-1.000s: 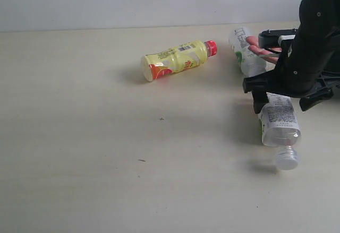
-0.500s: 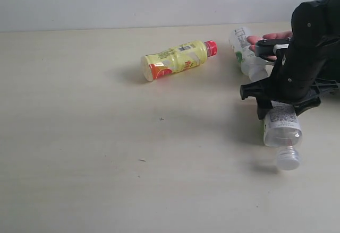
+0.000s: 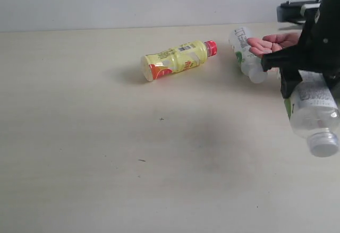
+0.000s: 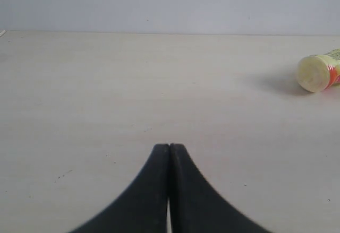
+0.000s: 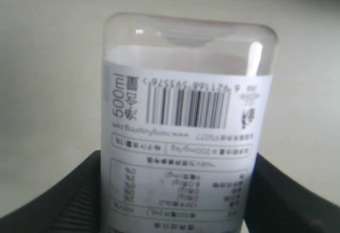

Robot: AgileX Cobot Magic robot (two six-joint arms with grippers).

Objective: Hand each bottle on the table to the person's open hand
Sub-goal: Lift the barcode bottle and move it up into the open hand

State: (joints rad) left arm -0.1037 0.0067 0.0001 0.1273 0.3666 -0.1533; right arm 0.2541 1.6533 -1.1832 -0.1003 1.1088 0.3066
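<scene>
Just beside the person's open hand (image 3: pixel 271 43), nearer the camera, we see the right gripper (image 5: pixel 175 206) clamped around a white-labelled bottle (image 3: pixel 312 113) (cap facing us). A second clear bottle (image 3: pixel 245 55) lies on the table (image 3: pixel 106 164) at the hand's fingertips; the yellow bottle (image 3: pixel 178 59) lies well apart. Our left gripper (image 4: pixel 170 148) is pressed closed, empty.

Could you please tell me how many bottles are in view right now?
3. A yellow bottle lies on the table; a clear bottle lies by the hand; a second clear bottle is held in the right claw. More may hide behind the arm.
</scene>
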